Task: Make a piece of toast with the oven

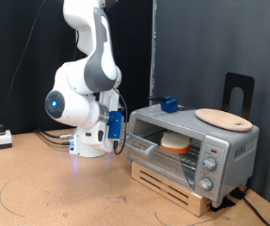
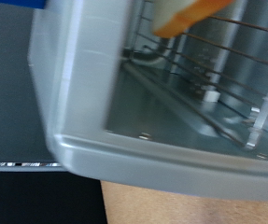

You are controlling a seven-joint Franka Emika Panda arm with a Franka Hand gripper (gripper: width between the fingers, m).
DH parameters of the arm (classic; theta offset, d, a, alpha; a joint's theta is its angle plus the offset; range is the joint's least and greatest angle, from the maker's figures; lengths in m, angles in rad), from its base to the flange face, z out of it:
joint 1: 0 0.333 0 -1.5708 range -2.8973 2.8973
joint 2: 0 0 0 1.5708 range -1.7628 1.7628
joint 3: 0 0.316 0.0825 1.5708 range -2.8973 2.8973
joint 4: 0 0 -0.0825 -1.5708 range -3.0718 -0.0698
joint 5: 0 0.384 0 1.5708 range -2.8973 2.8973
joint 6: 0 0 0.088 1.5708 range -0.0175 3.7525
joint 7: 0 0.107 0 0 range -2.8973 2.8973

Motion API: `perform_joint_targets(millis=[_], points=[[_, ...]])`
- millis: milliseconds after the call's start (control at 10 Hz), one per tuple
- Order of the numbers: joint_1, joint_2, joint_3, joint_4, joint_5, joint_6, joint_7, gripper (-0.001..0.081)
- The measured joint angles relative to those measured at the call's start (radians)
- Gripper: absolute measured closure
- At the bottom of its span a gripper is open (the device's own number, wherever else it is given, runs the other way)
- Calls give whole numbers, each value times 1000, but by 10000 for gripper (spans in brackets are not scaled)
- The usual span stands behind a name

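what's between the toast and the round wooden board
In the exterior view, the oven's top panel separates them: the piece of toast sits inside on the rack, and the wooden board lies on the roof above.

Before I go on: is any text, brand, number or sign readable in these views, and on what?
None can be read.
Oven: marks around the two knobs on its front panel are too small and blurred to read.
White box at the exterior view's left: no legible label.
Wrist view: only the oven's metal frame, wire rack and the piece of toast; no writing.
The tool shows in the exterior view.
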Motion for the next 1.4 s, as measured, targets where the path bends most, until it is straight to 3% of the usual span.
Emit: perform_joint_targets(millis=[400,800,1000,1200,1400], points=[[32,-105,50,-54,42,-48,14,-4],[64,-239,100,-134,101,-52,95,-4],[46,-284,94,-148,100,8,166,-4],[-5,-280,78,-146,95,97,216,-4],[-42,-250,58,-129,84,125,224,-4]])
